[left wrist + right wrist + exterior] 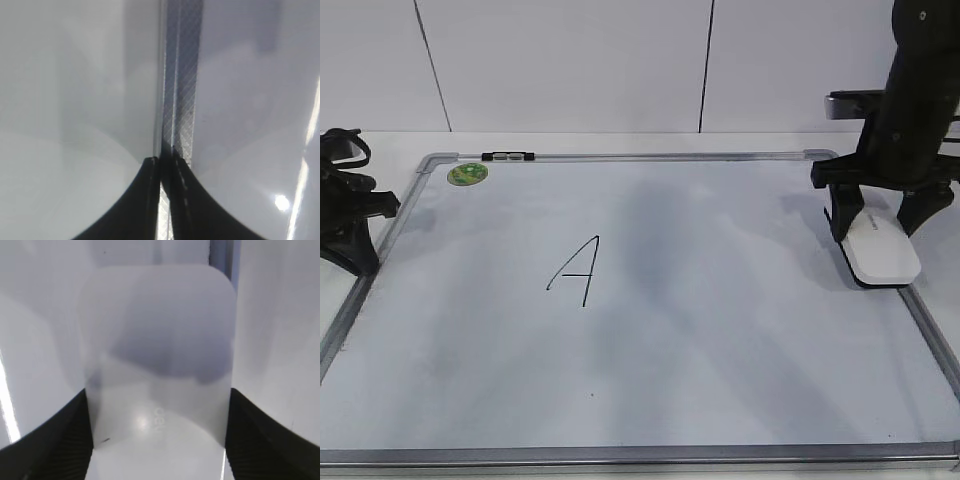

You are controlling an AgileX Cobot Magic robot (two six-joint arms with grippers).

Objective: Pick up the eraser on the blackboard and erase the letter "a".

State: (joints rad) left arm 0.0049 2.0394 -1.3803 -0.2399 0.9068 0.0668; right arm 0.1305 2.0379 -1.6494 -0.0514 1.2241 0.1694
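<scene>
The blackboard (720,340) is a white board in a silver frame and fills the table. A tall capital "A" (575,270) is drawn left of centre. No lowercase letter "a" shows in any view. The white eraser (885,255) lies at the board's right edge. My right gripper (880,222) straddles its far end, and in the right wrist view the fingers (157,392) press both sides of the eraser (160,355). My left gripper (362,262) is shut and empty over the board's left frame, which shows in the left wrist view (182,75) just beyond the fingertips (162,161).
A round green sticker (467,174) and a small black clip (508,156) sit at the board's top left. A white wall stands behind the table. The board's surface looks faintly smudged grey.
</scene>
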